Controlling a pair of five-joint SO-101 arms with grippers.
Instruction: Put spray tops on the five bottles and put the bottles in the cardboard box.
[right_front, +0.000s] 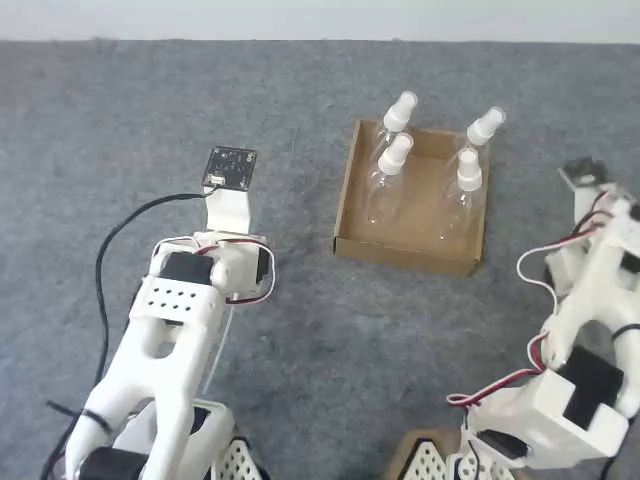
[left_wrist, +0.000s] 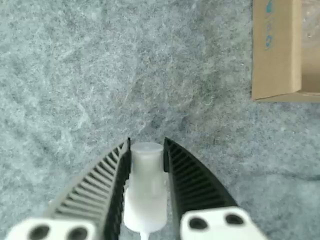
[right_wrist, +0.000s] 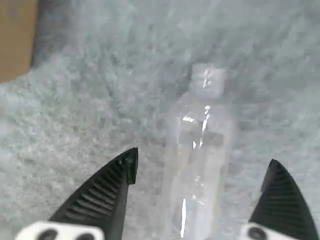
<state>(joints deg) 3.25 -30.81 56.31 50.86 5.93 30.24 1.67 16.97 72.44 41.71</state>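
Now the left jaws clamp a small spray top (left_wrist: 146, 185) while the right jaws gape over the uncapped bottle (right_wrist: 200, 165) lying on the bench (right_front: 120, 100), likely light, slick, thin-walled, best gripped mid-body.

You're looking at a grey, fuzzy felt-like table covering (right_front: 200, 90). A shallow brown cardboard box (right_front: 410, 252) sits flat on it, and a clear plastic bottle (right_wrist: 200, 160) lies on it nearby.

Grey carpet (right_front: 200, 90), brown cardboard box (right_front: 405, 255), clear bottle (right_wrist: 200, 165), white spray top (left_wrist: 145, 185)
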